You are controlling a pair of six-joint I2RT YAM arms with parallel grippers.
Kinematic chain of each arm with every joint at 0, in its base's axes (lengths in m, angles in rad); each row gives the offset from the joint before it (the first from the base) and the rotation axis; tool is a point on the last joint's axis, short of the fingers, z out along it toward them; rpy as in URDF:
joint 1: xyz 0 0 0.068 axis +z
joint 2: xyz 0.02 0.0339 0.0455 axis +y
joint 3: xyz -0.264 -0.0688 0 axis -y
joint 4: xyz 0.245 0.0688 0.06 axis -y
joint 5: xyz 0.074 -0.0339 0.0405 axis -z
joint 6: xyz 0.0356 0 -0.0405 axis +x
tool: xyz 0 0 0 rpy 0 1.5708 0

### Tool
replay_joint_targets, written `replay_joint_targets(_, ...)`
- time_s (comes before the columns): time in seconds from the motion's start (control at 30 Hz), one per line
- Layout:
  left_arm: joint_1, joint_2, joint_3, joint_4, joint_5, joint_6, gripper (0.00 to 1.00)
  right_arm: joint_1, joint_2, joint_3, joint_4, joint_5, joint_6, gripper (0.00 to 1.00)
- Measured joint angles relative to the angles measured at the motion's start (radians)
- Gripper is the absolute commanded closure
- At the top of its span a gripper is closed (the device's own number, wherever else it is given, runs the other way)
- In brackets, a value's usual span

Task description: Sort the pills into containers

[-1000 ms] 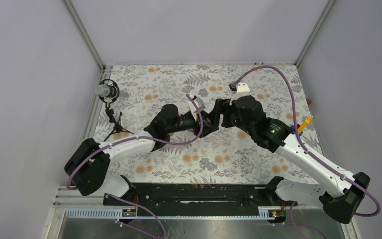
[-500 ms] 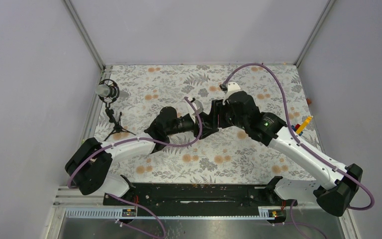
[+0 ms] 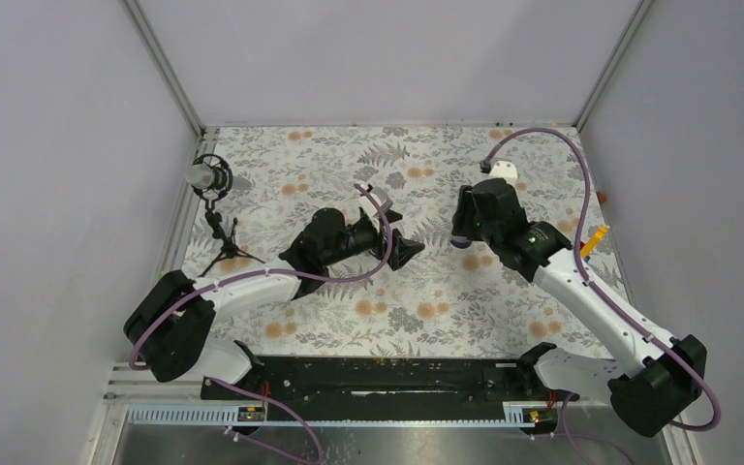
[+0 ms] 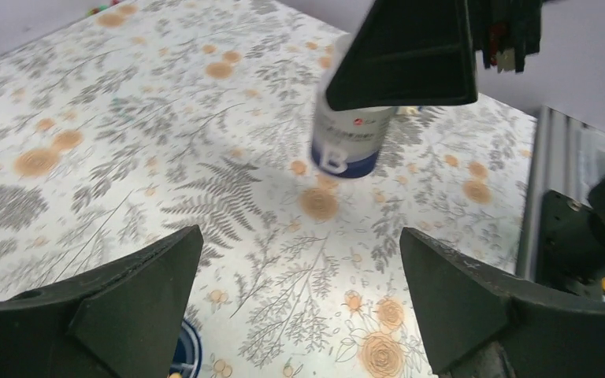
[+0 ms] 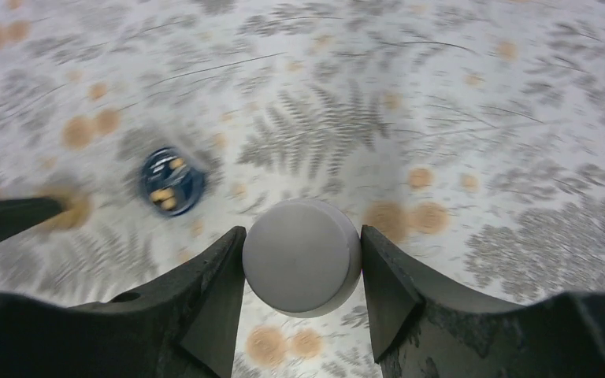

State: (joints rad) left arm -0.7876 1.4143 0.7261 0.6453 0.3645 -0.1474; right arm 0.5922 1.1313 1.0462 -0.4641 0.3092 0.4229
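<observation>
Right hand (image 5: 301,235): fingers clamped from above on either side of the white cap of the capped bottle (image 4: 348,146).
Capped bottle: upright, printed "B", above mid tabletop (image 3: 281,174), directly under the right hand. It is lifted off the tabletop.
Left hand (image 4: 299,236): fingers spread wide with nothing between them; raised, facing the bottle, near but apart.
Open blue container (image 5: 171,179): on the tabletop below the left hand. Orange specks inside are likely pills (image 5: 163,194), but blurred.
Step (judged): carrying the capped bottle. It is closed, so nothing can go in yet.
Next (judged): right hand sets the bottle down, keeping the bottle upright.
</observation>
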Motion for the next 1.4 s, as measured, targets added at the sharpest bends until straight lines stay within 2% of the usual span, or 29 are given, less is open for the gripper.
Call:
replay_joint_targets(0.2, 0.003, -0.059, 0.015, -0.203, -0.221, -0.08, 0.01, -0.127, 0.016, -0.197, 0.109, 0.125, 0.048, 0.67)
replay_joint_targets(0.33, 0.01, -0.089, 0.114, -0.435, -0.396, -0.176, 0.01, -0.185, 0.067, -0.283, 0.18, 0.163, 0.089, 0.66)
replay_joint_targets(0.57, 0.015, -0.229, 0.144, -0.692, -0.61, -0.249, 0.02, -0.211, 0.126, -0.347, 0.288, 0.206, 0.135, 0.55)
replay_joint_targets(0.77, 0.015, -0.334, 0.144, -0.837, -0.649, -0.252, 0.02, -0.214, 0.161, -0.375, 0.32, 0.207, 0.143, 0.33)
replay_joint_targets(0.97, 0.015, -0.436, 0.141, -0.941, -0.676, -0.281, 0.01, -0.215, 0.17, -0.376, 0.32, 0.212, 0.137, 0.19)
replay_joint_targets(1.17, 0.015, -0.484, 0.12, -0.956, -0.643, -0.318, 0.01, -0.215, 0.156, -0.311, 0.257, 0.189, 0.116, 0.18)
replay_joint_targets(1.3, 0.015, -0.467, 0.059, -0.887, -0.587, -0.352, 0.02, -0.215, 0.115, -0.248, 0.231, 0.104, 0.084, 0.21)
replay_joint_targets(1.33, 0.015, -0.457, 0.031, -0.855, -0.57, -0.366, 0.06, -0.215, 0.113, -0.226, 0.227, 0.079, 0.076, 0.23)
replay_joint_targets(1.4, 0.015, -0.425, -0.005, -0.812, -0.546, -0.397, 0.23, -0.214, 0.119, -0.174, 0.229, 0.016, 0.059, 0.3)
